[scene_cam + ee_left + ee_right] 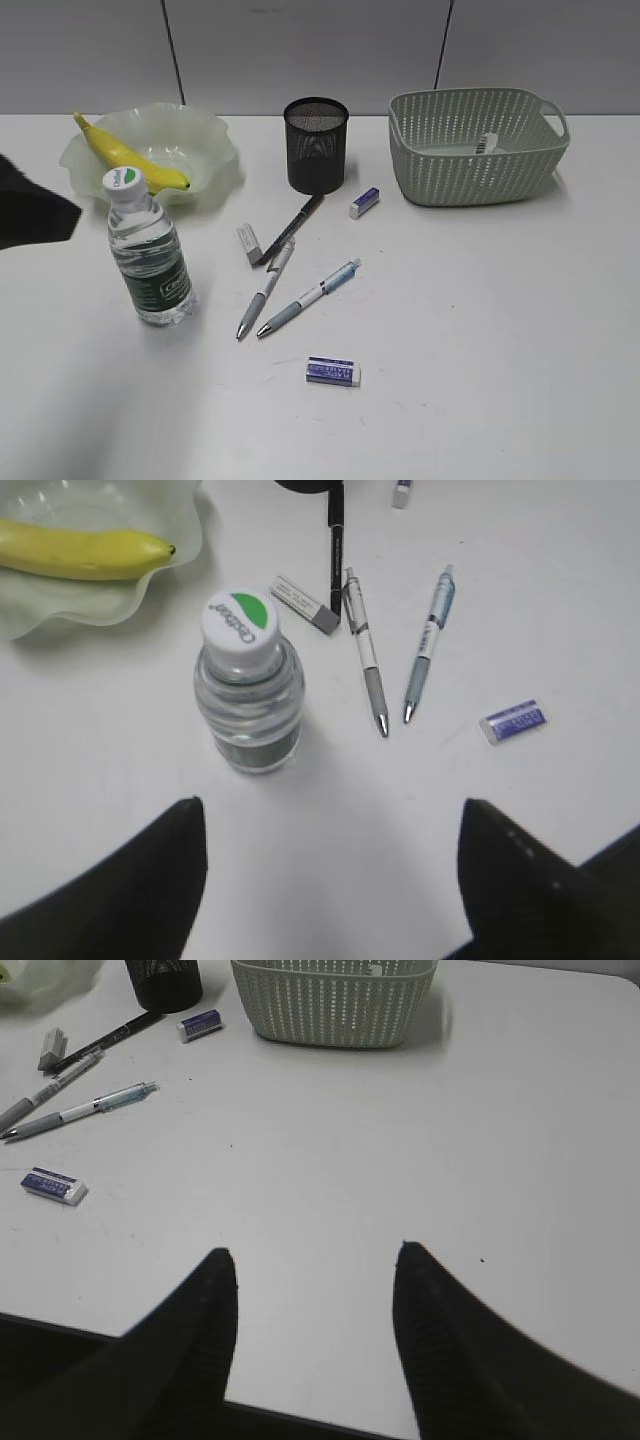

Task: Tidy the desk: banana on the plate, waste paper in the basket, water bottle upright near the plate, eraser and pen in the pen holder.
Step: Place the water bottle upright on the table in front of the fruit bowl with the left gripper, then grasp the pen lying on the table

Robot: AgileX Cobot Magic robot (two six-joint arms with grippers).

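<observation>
**Half the desk is tidy; pens and erasers are waiting**

The banana (128, 158) is lying in the pale green plate (215, 135), and the water bottle (150, 250) is standing upright just in front of that plate, so those two steps look finished. A scrap of paper (487, 142) is sitting inside the basket (470, 165), which suggests the waste is dealt with too.

What is remaining is scattered on the table (500, 330) in front of the mesh pen holder (316, 143): a black pen (292, 228), a white pen (266, 287) and a blue pen (310, 297) are lying flat, fanned near one another. One eraser (364, 202) is resting just beside the holder, a grey one (248, 242) is touching the black pen's end, and a third (333, 371) is lying well apart, nearer the front edge.

The left hand (330, 870) is hovering to the left of the bottle with fingers spread wide and nothing between them, as though freshly let go. The right hand (315, 1300) is hanging over bare table, likewise parted and empty, probably poised to start on the writing things.
</observation>
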